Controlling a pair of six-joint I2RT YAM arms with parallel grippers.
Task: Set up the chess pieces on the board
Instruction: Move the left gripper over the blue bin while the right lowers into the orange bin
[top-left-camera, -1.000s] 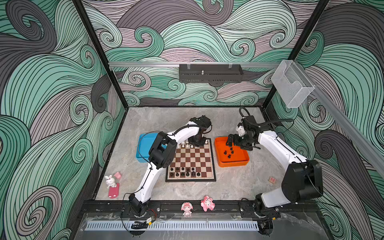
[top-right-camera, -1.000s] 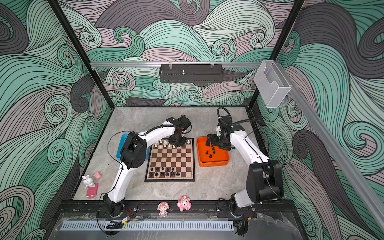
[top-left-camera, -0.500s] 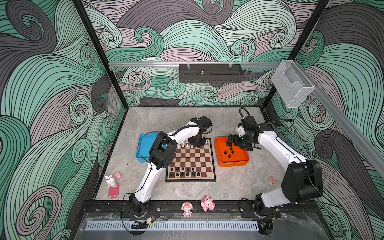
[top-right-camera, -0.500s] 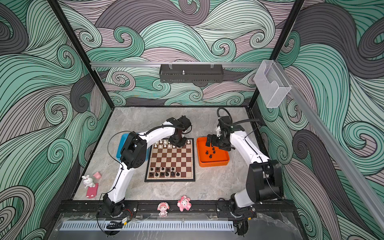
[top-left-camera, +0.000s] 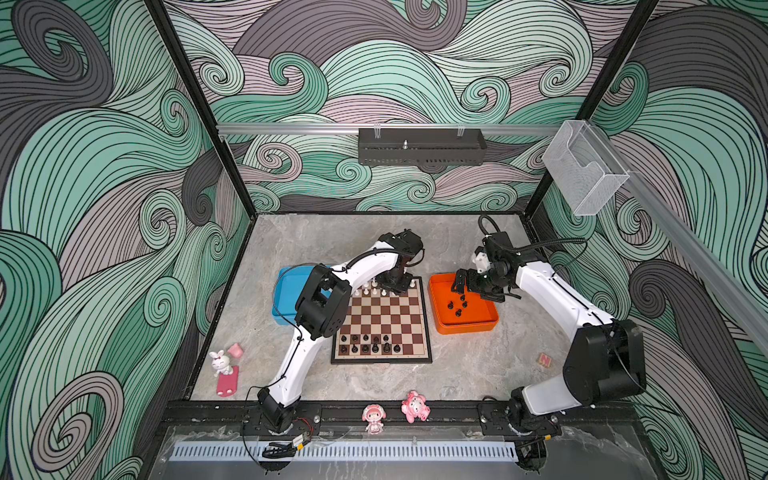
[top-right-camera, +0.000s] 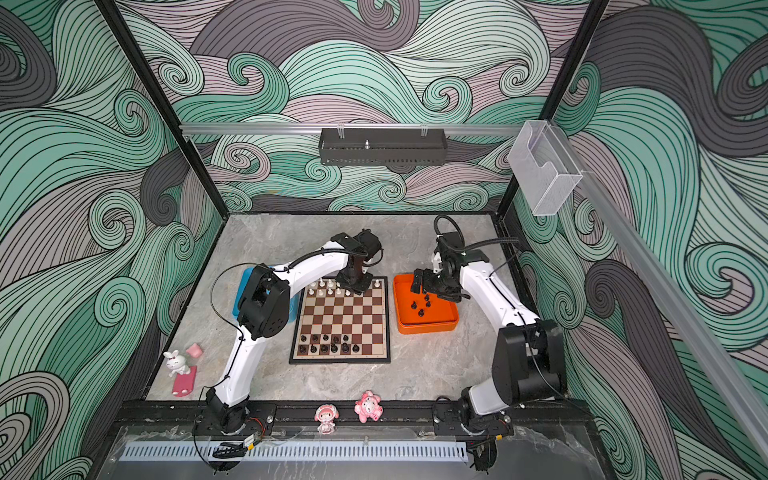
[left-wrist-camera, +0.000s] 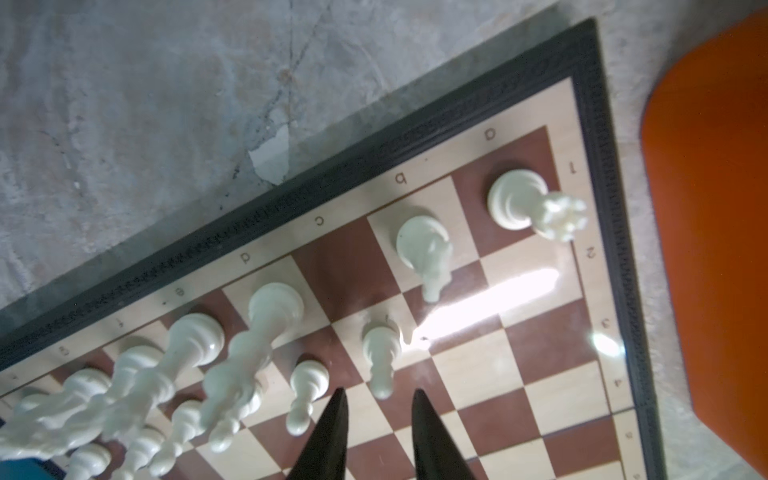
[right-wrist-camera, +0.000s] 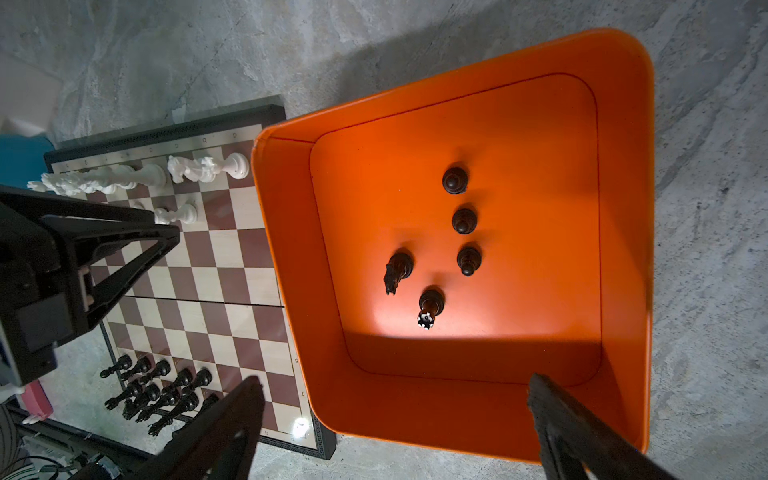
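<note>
The left arm (top-left-camera: 365, 266) reaches over the far edge of the board (top-left-camera: 384, 316), its wrist pointing straight down. The left fingers (left-wrist-camera: 332, 432) stand slightly parted and grasp nothing. The right arm (top-left-camera: 540, 286) bends inward, and the right fingers (right-wrist-camera: 573, 432) are spread wide and empty.

The tabletop (top-left-camera: 457, 374) is grey marbled stone, enclosed by walls (top-left-camera: 104, 166) of teal and grey swirls.

A white pawn (left-wrist-camera: 380, 357) stands just ahead of the left fingertips, apart from them. The other white chess pieces (left-wrist-camera: 274, 307) line the rows beyond and beside them. The black chess pieces (top-left-camera: 365, 345) fill the opposite rows, well away from the left fingers. Below the right fingers, the orange tray (right-wrist-camera: 291, 249) holds five black pieces (right-wrist-camera: 463, 220). A blue tray (top-left-camera: 291, 286) lies beside the board, under the left arm.
</note>
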